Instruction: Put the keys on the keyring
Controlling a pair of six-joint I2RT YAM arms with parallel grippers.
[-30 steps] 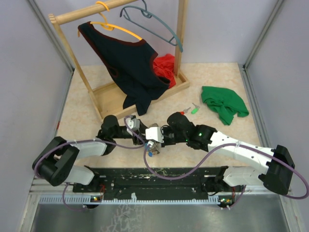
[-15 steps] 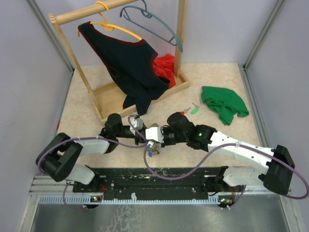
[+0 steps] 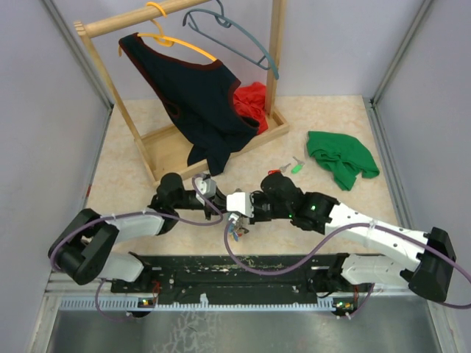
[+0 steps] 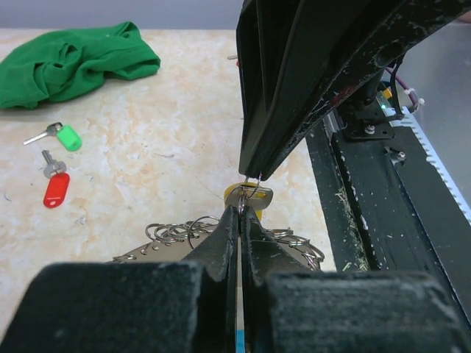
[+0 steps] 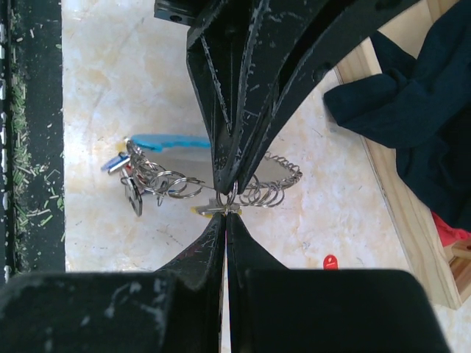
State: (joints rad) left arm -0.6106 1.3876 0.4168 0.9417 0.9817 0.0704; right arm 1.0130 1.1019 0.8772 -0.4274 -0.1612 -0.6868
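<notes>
Both clamped tight, the left end effector (image 4: pixel 240 210) and right end effector (image 5: pixel 224 215) pinch the yellow-capped silver key (image 4: pixel 263 197), with the silver wire keyring (image 5: pixel 165 140) just beneath their tips. The red-capped key (image 4: pixel 55 189) and green-capped key (image 4: pixel 68 137) lie loose beyond.

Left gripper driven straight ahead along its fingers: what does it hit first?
Likely the small ring by the yellow-capped key, right at the tip of the left gripper; just beyond, the right gripper, shut and facing it.

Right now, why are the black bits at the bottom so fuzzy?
Left wrist view: the left gripper sits right against the lens, so its black base blurs, while the green-capped key on the table looks sharp. Right wrist view: same fuzz on the right gripper; the keyring coils glint. Top external view: even light, soft shadows.
</notes>
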